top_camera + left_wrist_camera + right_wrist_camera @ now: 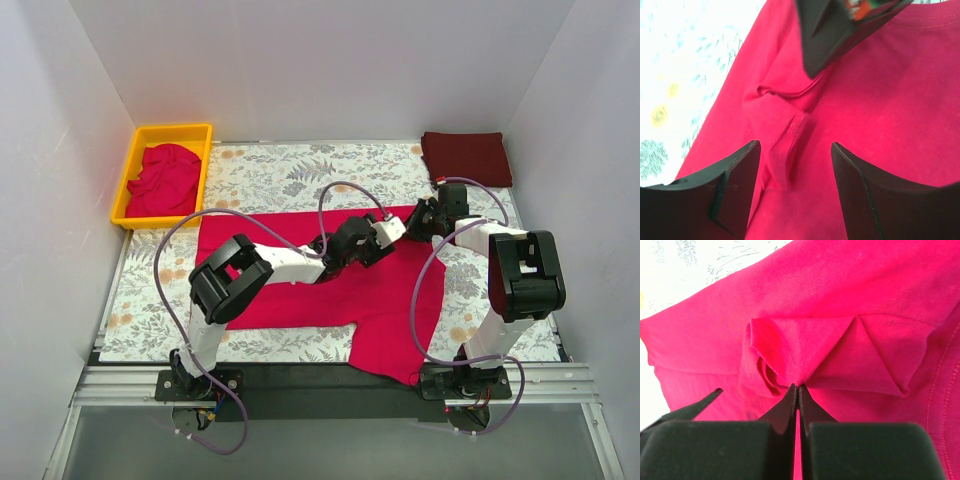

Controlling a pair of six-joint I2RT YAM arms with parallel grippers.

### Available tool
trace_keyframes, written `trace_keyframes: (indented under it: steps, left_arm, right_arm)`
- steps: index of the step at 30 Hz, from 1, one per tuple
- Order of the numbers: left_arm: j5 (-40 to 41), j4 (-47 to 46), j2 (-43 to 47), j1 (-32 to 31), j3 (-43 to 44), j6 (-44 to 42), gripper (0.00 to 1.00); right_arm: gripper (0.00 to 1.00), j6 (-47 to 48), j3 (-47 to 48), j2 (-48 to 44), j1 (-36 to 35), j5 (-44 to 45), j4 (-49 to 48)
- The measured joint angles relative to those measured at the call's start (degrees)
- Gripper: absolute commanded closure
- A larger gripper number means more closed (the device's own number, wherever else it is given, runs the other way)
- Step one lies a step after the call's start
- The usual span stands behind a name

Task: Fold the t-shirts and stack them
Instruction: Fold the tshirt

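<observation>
One crimson-pink spread t-shirt (380, 300) lies flat on the floral table covering (280, 170). Its long axis runs left to right across the table, and at the right end a flap of it points toward the near edge and hangs a little over it. From where I stand I cannot tell which end is the collar. The cloth is plain. The only markings in sight are a small coloured patch on the right arm's gripper body, too blurred to read.

Both arms meet over the shirt's far right part. The right gripper (798, 387) has its fingers pressed together on a pinch of the shirt. A folded pleat of cloth fans out from their tips, with a small rolled curl to one side. The left gripper (795, 150) sits just beside it with its jaws apart, straddling a raised wrinkle of the same shirt. The ridge runs up between the two pads, touching neither that I can see.

A yellow tray (172, 129) at the far left holds crumpled pink shirts (165, 180). A folded dark maroon shirt (466, 158) rests at the far right corner, well apart from the spread one.
</observation>
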State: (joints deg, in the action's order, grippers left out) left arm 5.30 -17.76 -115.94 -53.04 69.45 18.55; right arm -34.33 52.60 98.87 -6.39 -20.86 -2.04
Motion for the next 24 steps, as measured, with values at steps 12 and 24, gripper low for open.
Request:
trace_keyframes:
  steps: [12,24]
  left_arm:
    - [6.84,-10.19,-6.23,-2.60,-0.37,-7.63,0.55]
    - [9.81,-13.77,-7.78,-2.58,-0.33,-9.01,1.00]
  right_arm:
    - [0.99,0.00,0.00,-0.07,0.07,-0.76,-0.04]
    - [0.99,0.02,0.00,-0.79,0.74,-1.38,-0.07]
